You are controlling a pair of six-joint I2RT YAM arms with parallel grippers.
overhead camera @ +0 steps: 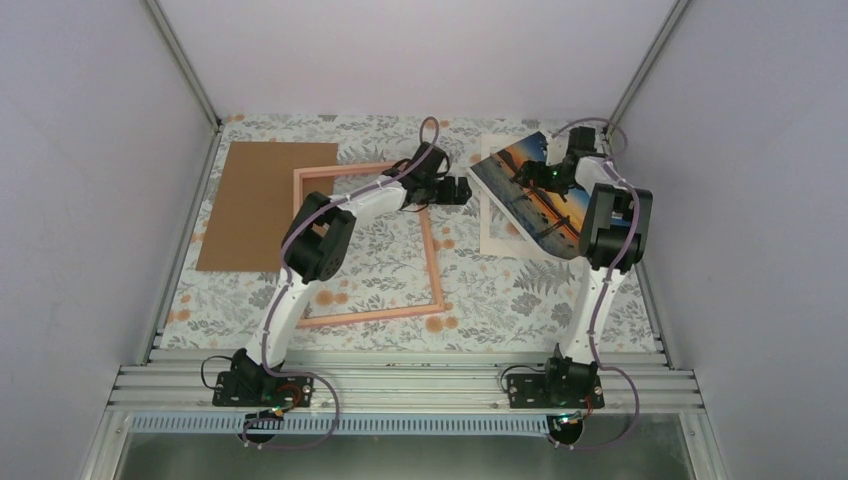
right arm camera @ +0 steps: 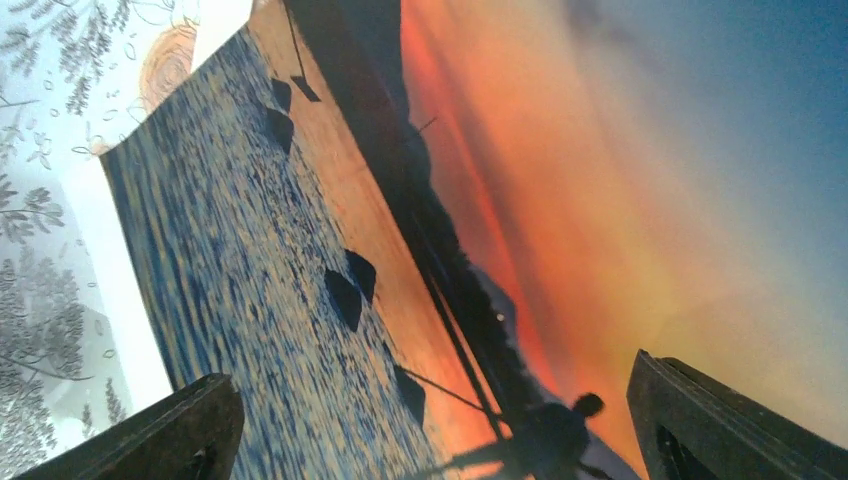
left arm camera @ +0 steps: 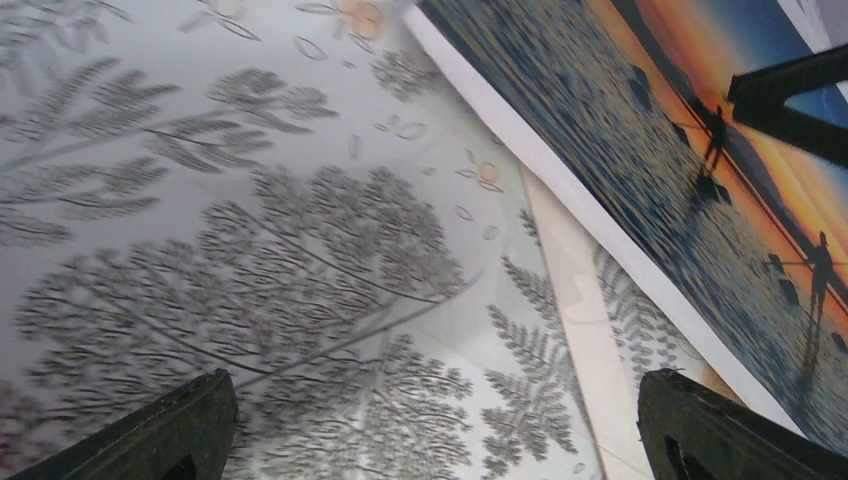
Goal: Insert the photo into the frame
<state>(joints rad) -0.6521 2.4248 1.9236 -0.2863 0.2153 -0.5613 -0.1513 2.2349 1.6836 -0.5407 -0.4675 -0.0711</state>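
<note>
Right gripper (overhead camera: pixel 553 177): jaws spread wide over the photo (overhead camera: pixel 528 196), which sits tilted above the white mat board (overhead camera: pixel 497 238), to the right of the frame (overhead camera: pixel 437 268); whether a finger props its far edge is unclear. Left gripper (overhead camera: pixel 457 190): jaws spread, empty, between the frame's upper right corner and the photo. Risk: the unclamped glossy print may slip off, or drag the mat board with it and miss the frame opening.

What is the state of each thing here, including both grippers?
photo, outside the frame, askew on the mat board
frame, flat on the table, nothing inside
left gripper, open, holding nothing
right gripper, open, over the photo
mat board, flat, partly under the photo
cardboard sheet, flat on the table
</note>
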